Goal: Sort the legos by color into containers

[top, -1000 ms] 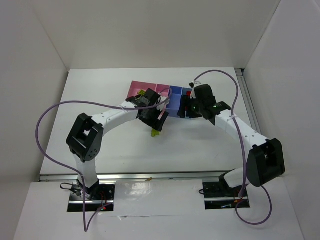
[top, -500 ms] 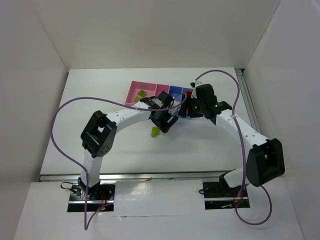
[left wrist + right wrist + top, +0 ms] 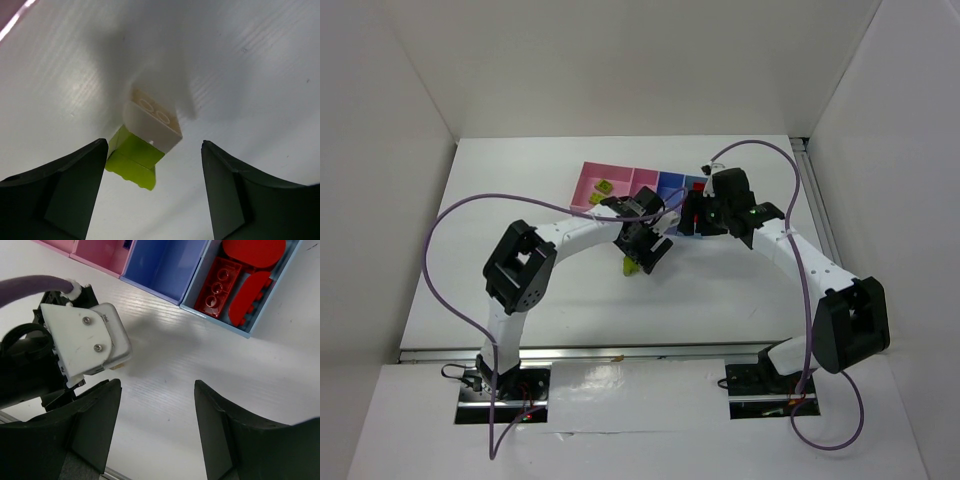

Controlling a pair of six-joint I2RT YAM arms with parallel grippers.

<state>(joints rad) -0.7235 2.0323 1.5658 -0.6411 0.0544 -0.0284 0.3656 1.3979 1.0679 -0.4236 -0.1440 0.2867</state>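
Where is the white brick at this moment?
In the left wrist view the white brick lies on the table just ahead of the open left hand, touching a green brick.

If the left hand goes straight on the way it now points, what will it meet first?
Most likely the yellow-green brick, which lies just ahead of the open left hand. The white brick touches it just beyond, and both are on the table. Depth is unclear, so which brick comes first is uncertain.

White table (image 3: 520,200): joined containers (image 3: 625,175), whitish lego (image 3: 152,122) touching yellow-green lego (image 3: 135,157).
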